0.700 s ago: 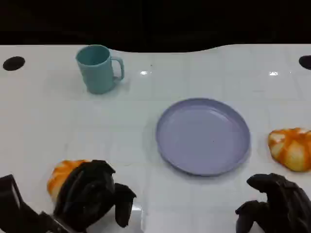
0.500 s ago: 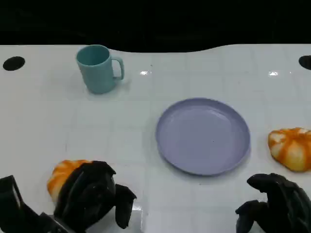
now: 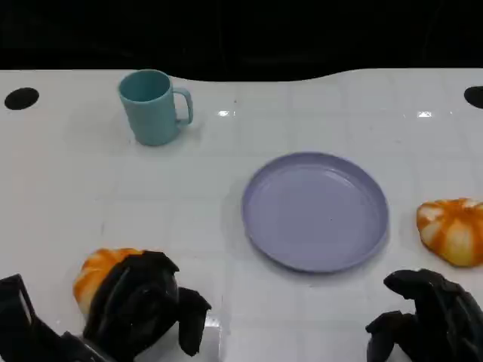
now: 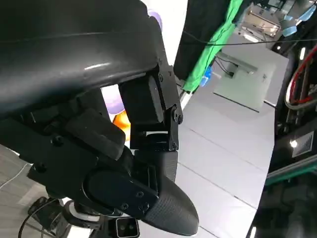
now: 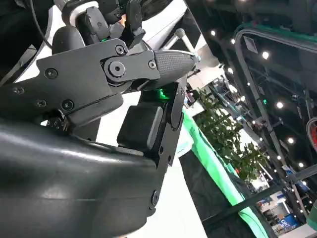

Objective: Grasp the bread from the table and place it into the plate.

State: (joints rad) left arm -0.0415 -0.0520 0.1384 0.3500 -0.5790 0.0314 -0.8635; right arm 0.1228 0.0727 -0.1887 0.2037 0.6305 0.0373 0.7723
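A glossy white surface with faint grid lines and a wavy far edge meets darkness beyond. Two black round holes sit near its far corners. Ceiling lights, green drapery and leafy plants fill the hall behind.

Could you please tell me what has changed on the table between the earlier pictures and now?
Nothing has visibly changed. The left hand still covers the near bread, the right hand stays low by the table edge, and the plate, mug and far bread have not moved.
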